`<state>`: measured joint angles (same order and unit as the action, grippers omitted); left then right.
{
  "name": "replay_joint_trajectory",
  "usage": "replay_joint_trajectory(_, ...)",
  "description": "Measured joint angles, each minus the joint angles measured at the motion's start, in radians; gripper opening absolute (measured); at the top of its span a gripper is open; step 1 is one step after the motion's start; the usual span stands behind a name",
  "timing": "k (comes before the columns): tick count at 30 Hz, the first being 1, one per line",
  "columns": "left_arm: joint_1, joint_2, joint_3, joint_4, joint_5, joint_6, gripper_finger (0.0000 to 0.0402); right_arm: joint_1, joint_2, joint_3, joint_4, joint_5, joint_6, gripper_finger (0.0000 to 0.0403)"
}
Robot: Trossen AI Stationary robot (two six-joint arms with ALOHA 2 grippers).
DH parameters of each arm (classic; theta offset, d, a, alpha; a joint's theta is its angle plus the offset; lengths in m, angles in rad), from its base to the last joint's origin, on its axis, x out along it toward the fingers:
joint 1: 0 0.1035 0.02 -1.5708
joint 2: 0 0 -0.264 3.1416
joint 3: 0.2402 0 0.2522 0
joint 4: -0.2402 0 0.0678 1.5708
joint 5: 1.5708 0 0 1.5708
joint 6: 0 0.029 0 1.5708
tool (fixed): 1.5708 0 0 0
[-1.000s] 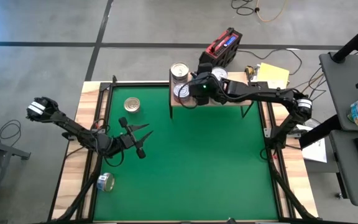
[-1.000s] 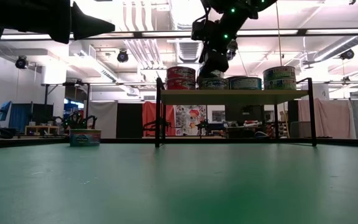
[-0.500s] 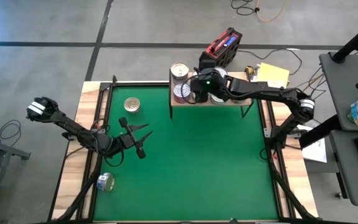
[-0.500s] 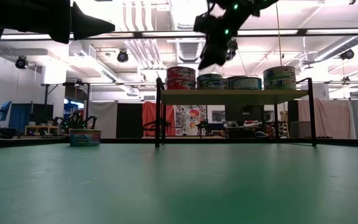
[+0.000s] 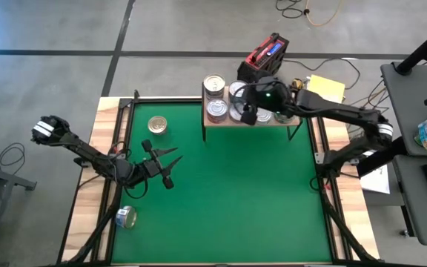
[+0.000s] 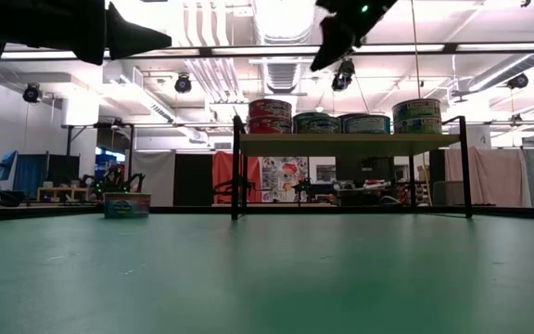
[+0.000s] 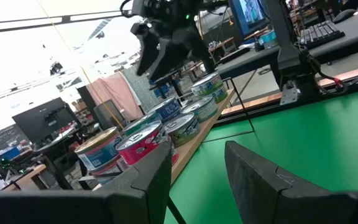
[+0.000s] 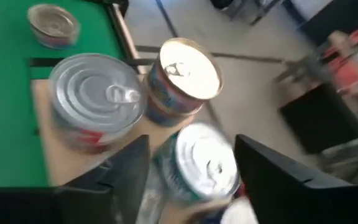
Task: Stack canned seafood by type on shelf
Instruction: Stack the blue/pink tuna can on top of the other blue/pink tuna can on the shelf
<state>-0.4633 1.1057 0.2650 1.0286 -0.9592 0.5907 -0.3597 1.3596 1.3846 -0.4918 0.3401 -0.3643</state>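
Observation:
The shelf [image 5: 222,125] stands at the mat's far edge and bears several cans of seafood, among them a gold-topped can [image 8: 183,72] and silver-topped ones [image 8: 98,99]. In the low view, two-can stacks [image 6: 270,115] stand at both ends of the shelf [image 6: 350,143]. My right gripper [image 5: 247,113] hangs open above the shelf's middle, clear of the cans [image 6: 334,46], with nothing between its fingers [image 8: 191,180]. My left gripper [image 5: 173,169] waits open over the mat's left part. A gold-topped can [image 5: 157,124] rests on its base on the mat. Another can [image 5: 127,216] lies on its side at the near left.
A red and black box [image 5: 267,55] and yellow paper [image 5: 325,89] lie on the floor just beyond the shelf. The green mat [image 5: 228,200] has free room in its middle and right part. A wooden border [image 5: 104,141] runs along its left side.
My right gripper has risen from the cans on the shelf and gone toward the table's right edge along the shelf, rolling as it went. The cans stay on the shelf where they were.

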Motion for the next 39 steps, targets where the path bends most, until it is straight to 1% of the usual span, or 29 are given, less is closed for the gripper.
replay_joint_trajectory(4,0.000,0.000,0.004,0.001,0.000,-0.003,0.0134,0.011,-0.061,-0.010,-0.071,-0.104,0.150,0.0153)
replay_joint_trajectory(10,0.000,0.000,0.023,0.000,0.000,-0.024,0.0134,0.104,-0.136,-0.117,-0.063,-0.104,0.216,0.0038)
replay_joint_trajectory(11,0.000,0.000,0.026,-0.001,0.000,-0.025,0.0134,0.123,-0.150,-0.141,-0.052,-0.093,0.224,0.0023)
replay_joint_trajectory(12,0.000,0.000,0.030,-0.004,0.000,-0.031,0.0134,0.141,-0.164,-0.166,-0.040,-0.078,0.239,0.0018)
replay_joint_trajectory(16,0.000,0.000,0.032,-0.017,0.001,-0.066,0.0134,0.218,-0.213,-0.276,0.042,-0.029,0.288,0.0011)
replay_joint_trajectory(18,-0.001,0.000,0.032,-0.033,0.001,-0.116,0.0134,0.261,-0.244,-0.334,0.097,-0.025,0.305,0.0010)
replay_joint_trajectory(21,-0.001,0.000,0.032,-0.095,0.001,-0.254,0.0134,0.324,-0.286,-0.420,0.147,-0.026,0.363,0.0009)
replay_joint_trajectory(25,-0.005,0.000,0.032,-0.237,0.003,-0.483,0.0134,0.406,-0.323,-0.523,0.192,-0.025,0.442,0.0009)
replay_joint_trajectory(28,-0.006,0.000,0.032,-0.287,0.013,-0.638,0.0134,0.450,-0.331,-0.587,0.230,-0.025,0.484,0.0010)
replay_joint_trajectory(33,-0.014,0.000,0.032,-0.292,0.080,-0.794,0.0134,0.499,-0.320,-0.645,0.252,-0.022,0.539,0.0012)
replay_joint_trajectory(37,-0.027,0.000,0.039,-0.305,0.086,-0.895,0.0134,0.546,-0.317,-0.677,0.251,-0.023,0.580,0.0013)
replay_joint_trajectory(39,-0.032,0.000,0.057,-0.338,0.086,-0.936,0.0134,0.576,-0.319,-0.691,0.252,-0.017,0.598,0.0013)
